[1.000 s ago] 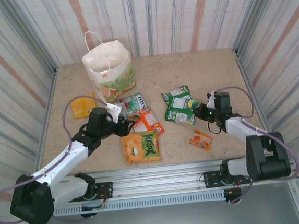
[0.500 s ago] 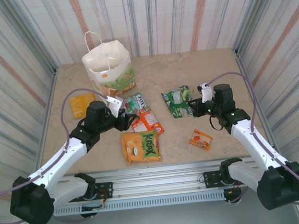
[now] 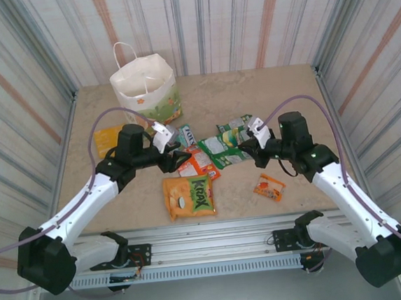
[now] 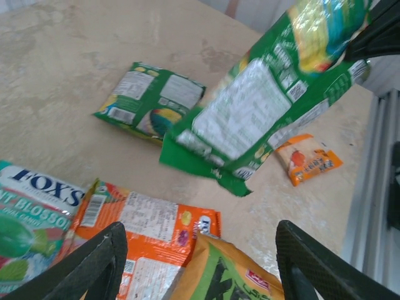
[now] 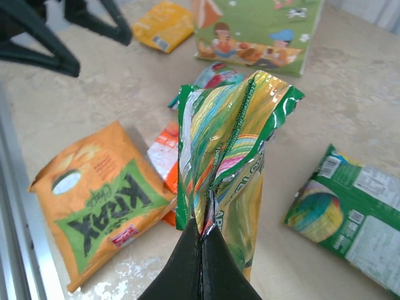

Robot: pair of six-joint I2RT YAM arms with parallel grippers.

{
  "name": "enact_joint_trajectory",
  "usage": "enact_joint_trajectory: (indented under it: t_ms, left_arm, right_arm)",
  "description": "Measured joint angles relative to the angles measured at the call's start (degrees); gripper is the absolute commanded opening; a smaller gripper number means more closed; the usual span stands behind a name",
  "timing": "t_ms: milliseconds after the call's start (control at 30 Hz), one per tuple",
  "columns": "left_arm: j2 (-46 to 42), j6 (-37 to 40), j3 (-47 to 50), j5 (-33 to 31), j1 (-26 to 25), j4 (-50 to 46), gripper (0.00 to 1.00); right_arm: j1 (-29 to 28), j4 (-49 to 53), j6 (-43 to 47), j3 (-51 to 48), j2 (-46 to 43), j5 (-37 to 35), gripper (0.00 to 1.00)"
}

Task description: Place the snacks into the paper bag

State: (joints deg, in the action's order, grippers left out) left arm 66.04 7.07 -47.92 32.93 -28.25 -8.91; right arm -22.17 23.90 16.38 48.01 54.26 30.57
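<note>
- Your right claw (image 5: 201, 240) pinched green-and-white crinkly packet (image 5: 219, 169) by its edge; thin hold might slip.
- Left claw (image 4: 199, 256) gaped, empty.
- White paper bag (image 3: 143, 92) stood at 11 o'clock.

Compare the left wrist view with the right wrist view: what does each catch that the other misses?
Left wrist: the tiny orange packet. Right wrist: the paper bag and the yellow-orange packet beside it. Both: the green packet pinched in the right gripper, a second green packet lying flat, and the large orange packet.
</note>
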Motion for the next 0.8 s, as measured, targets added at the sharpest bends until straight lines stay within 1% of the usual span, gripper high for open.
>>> enact_joint_trajectory:
  t_ms: [133, 300, 400, 533, 800]
  left_arm:
    - [0.4, 2.8, -0.5, 3.5, 0.0, -1.2, 0.67]
    - [0.4, 7.0, -1.0, 5.8, -0.4, -3.3, 0.68]
    - [0.4, 9.3, -1.0, 6.5, -0.4, -4.4, 0.67]
    - [0.7, 12.0, -1.0, 6.8, -1.2, -5.8, 0.68]
    - [3.3, 16.3, -1.0, 9.3, -3.2, -8.3, 0.68]
  right_arm:
    - [-2.5, 1.3, 4.6, 0.1, 0.1, 1.2, 0.0]
    - [-6.1, 3.0, 11.3, 0.2, 0.6, 1.7, 0.0]
    - [-7.5, 3.3, 13.7, 0.2, 1.1, 1.9, 0.0]
    - [-8.3, 3.7, 15.8, 0.9, 2.1, 2.3, 0.0]
    - [-9.4, 3.6, 17.4, 1.8, 4.2, 2.5, 0.0]
